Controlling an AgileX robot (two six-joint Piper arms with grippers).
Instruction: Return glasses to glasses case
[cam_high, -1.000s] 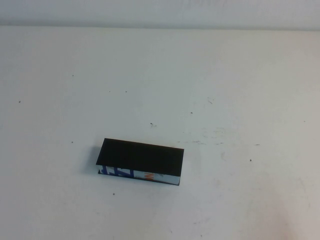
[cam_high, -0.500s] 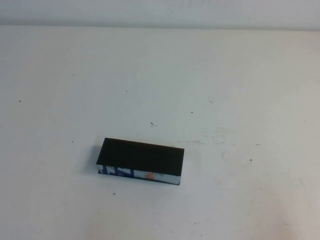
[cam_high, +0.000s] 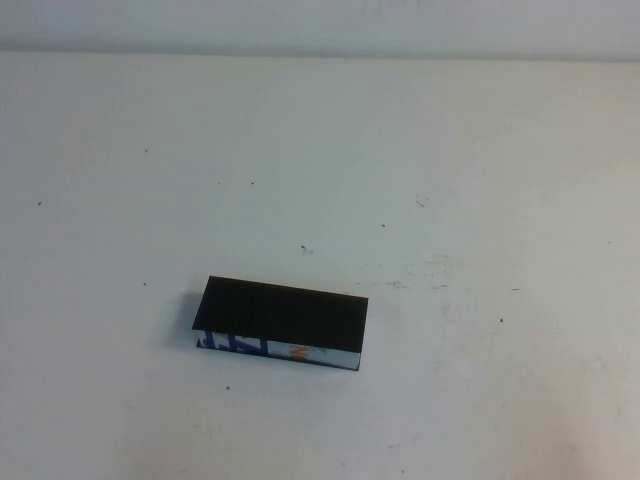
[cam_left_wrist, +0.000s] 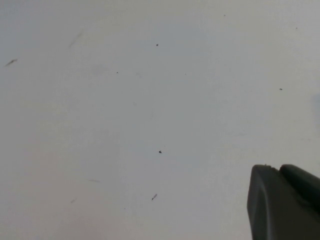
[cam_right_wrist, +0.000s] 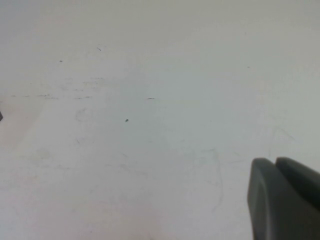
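The glasses case lies shut on the white table, left of centre and near the front, its flat black lid on top and its blue, white and orange printed edge facing me. The glasses are not in view. Neither arm shows in the high view. In the left wrist view my left gripper hangs over bare table with its two dark fingers pressed together and nothing between them. In the right wrist view my right gripper is the same, shut and empty over bare table.
The white table carries only small dark specks and faint scuff marks. Its far edge meets a pale wall along the top of the high view. A tiny dark corner shows at the edge of the right wrist view.
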